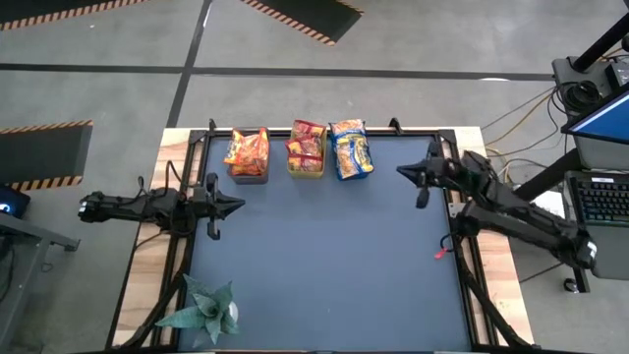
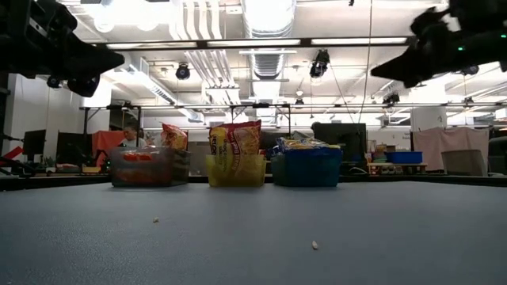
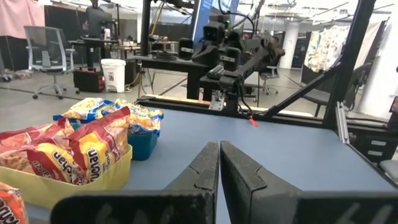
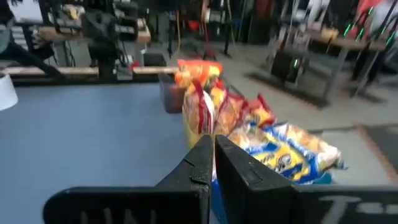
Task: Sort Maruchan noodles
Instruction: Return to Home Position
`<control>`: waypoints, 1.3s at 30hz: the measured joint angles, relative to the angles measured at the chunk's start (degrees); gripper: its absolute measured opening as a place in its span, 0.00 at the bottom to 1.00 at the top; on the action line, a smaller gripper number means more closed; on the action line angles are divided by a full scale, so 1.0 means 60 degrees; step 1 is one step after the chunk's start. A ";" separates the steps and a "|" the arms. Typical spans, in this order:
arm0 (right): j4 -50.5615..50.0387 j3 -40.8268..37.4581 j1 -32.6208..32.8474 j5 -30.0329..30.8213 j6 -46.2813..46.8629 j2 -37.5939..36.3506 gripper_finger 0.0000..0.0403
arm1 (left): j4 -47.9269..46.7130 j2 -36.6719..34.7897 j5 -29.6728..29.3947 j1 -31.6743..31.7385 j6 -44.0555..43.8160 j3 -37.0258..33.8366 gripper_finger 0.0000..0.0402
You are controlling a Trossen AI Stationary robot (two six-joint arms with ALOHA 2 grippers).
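High view: three bins are sitting in a row at the counter's [image 1: 324,265] far edge. Orange packets [image 1: 247,149] are leaning in the grey bin [image 2: 142,169], and red packets [image 1: 307,144] are standing upright in the yellow bin [image 2: 236,171]. Blue-and-yellow packets [image 1: 351,146] are lying across the blue bin [image 2: 307,169], long axis running toward the far edge. Left end effector [image 1: 236,205] is hovering at the left side, pointing right, fingers pressed together, gripping nothing. Right end effector [image 1: 403,171] is hovering at the right side, pointing left, fingers together, empty.

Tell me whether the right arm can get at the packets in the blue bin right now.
Probably yes. The right gripper hangs shut beside the blue bin, with only bare table between, and the blue-and-yellow packets lie uncovered on top.
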 joint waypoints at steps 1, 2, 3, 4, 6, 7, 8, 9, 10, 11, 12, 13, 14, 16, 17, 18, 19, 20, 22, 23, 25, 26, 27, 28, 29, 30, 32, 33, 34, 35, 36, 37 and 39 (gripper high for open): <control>0.0004 -0.0135 0.0000 -0.0012 -0.0050 -0.0360 0.02 | 0.0012 0.0000 -0.0002 0.0000 -0.0033 0.0000 0.00; 0.0004 -0.0273 0.0000 -0.0013 -0.0079 -0.0691 0.02 | 0.0024 0.0000 -0.0002 -0.0001 -0.0060 0.0000 0.00; 0.0007 -0.0410 0.0000 -0.0013 -0.0077 -0.1026 0.02 | 0.0027 0.0000 -0.0002 0.0001 -0.0076 0.0000 0.00; 0.0009 -0.0545 0.0000 -0.0013 -0.0066 -0.1338 0.02 | 0.0024 0.0000 -0.0002 0.0001 -0.0088 0.0000 0.00; 0.0008 -0.0850 0.0000 -0.0013 -0.0031 -0.1955 0.02 | 0.0078 0.0000 -0.0025 0.0001 0.0018 -0.0004 0.00; 0.0001 -0.0998 0.0000 -0.0016 -0.0025 -0.2247 0.02 | 0.0141 0.0000 -0.0128 -0.0003 0.0113 -0.0004 0.00; -0.0004 -0.1151 -0.0002 -0.0042 -0.0029 -0.2536 0.02 | 0.0165 0.0000 -0.0355 -0.0003 0.0157 -0.0004 0.00; 0.0014 -0.1288 -0.0010 -0.0140 -0.0029 -0.2807 0.02 | 0.0166 0.0000 -0.0653 -0.0001 0.0148 0.0000 0.00; 0.0055 -0.1410 -0.0003 -0.0284 -0.0032 -0.3084 0.02 | 0.0165 0.0000 -0.0955 -0.0001 0.0105 0.0000 0.00; 0.0073 -0.1536 0.0000 -0.0396 -0.0025 -0.3337 0.02 | 0.0171 0.0000 -0.1198 0.0001 0.0098 0.0000 0.00; 0.0035 -0.1671 0.0000 -0.0500 -0.0032 -0.3565 0.02 | 0.0176 0.0000 -0.1378 0.0001 0.0116 0.0001 0.00; 0.0064 -0.1795 0.0000 -0.0501 -0.0061 -0.3557 0.02 | 0.0167 0.0000 -0.1474 0.0001 0.0183 0.0004 0.00; 0.0063 -0.1874 -0.0002 -0.0661 -0.0072 -0.3557 0.02 | 0.0147 0.0000 -0.1470 0.0005 0.0264 0.0004 0.00; 0.0522 -0.1949 0.0000 -0.0704 -0.0253 -0.3474 0.02 | 0.0091 0.0018 -0.1484 0.0005 0.0400 0.0007 0.00; 0.0787 -0.2075 0.0000 -0.0821 -0.0273 -0.3446 0.02 | 0.0100 0.0043 -0.1484 0.0000 0.0428 0.0010 0.00; 0.1092 -0.2237 0.0002 -0.0933 -0.0219 -0.3422 0.02 | 0.0091 0.0051 -0.1488 -0.0003 0.0435 0.0011 0.00; 0.1350 -0.2440 0.0005 -0.0958 -0.0062 -0.3424 0.02 | 0.0084 0.0051 -0.1488 -0.0003 0.0442 0.0011 0.00; 0.1494 -0.2662 0.0007 -0.1106 0.0082 -0.3456 0.02 | 0.0094 0.0068 -0.1494 -0.0003 0.0444 0.0012 0.00; 0.1359 -0.2650 0.0021 -0.1342 0.0183 -0.3471 0.02 | 0.0085 0.0102 -0.1503 0.0001 0.0447 0.0015 0.00; 0.1085 -0.2655 0.0021 -0.1486 0.0193 -0.3445 0.02 | 0.0082 0.0102 -0.1503 0.0001 0.0447 0.0015 0.00; 0.0904 -0.2658 0.0024 -0.1493 0.0263 -0.3429 0.02 | 0.0093 0.0101 -0.1503 0.0001 0.0447 0.0015 0.00; 0.0793 -0.2658 0.0020 -0.1468 0.0387 -0.3411 0.02 | 0.0090 0.0112 -0.1503 0.0000 0.0447 0.0015 0.00; 0.0642 -0.2658 0.0021 -0.1438 0.0587 -0.3394 0.02 | 0.0086 0.0109 -0.1499 -0.0001 0.0447 0.0015 0.00; 0.0510 -0.2658 0.0020 -0.1432 0.0812 -0.3360 0.02 | 0.0091 0.0109 -0.1499 -0.0003 0.0447 0.0015 0.00; 0.0462 -0.2658 0.0022 -0.1415 0.0997 -0.3339 0.02 | 0.0096 0.0116 -0.1503 -0.0003 0.0445 0.0015 0.00; 0.0401 -0.2658 0.0020 -0.1410 0.1109 -0.3330 0.02 | 0.0093 0.0132 -0.1503 -0.0003 0.0447 0.0015 0.00; 0.0344 -0.2661 0.0022 -0.1408 0.1490 -0.3273 0.02 | 0.0089 0.0142 -0.1499 -0.0002 0.0447 0.0015 0.00; 0.0342 -0.2662 0.0022 -0.1408 0.1768 -0.3252 0.02 | 0.0093 0.0145 -0.1499 -0.0003 0.0447 0.0015 0.00; 0.0349 -0.2662 0.0022 -0.1408 0.2044 -0.3236 0.02 | 0.0093 0.0154 -0.1499 -0.0003 0.0447 0.0015 0.00; 0.0350 -0.2662 0.0022 -0.1407 0.2258 -0.3221 0.02 | 0.0091 0.0164 -0.1499 -0.0003 0.0447 0.0015 0.00; 0.0346 -0.2662 0.0022 -0.1405 0.2437 -0.3216 0.02 | 0.0086 0.0164 -0.1498 -0.0003 0.0447 0.0015 0.00; 0.0350 -0.2662 0.0022 -0.1407 0.2532 -0.3219 0.02 | 0.0090 0.0164 -0.1495 -0.0003 0.0447 0.0015 0.00; 0.0350 -0.2662 0.0022 -0.1408 0.2547 -0.3223 0.02 | 0.0092 0.0182 -0.1499 -0.0003 0.0447 0.0015 0.00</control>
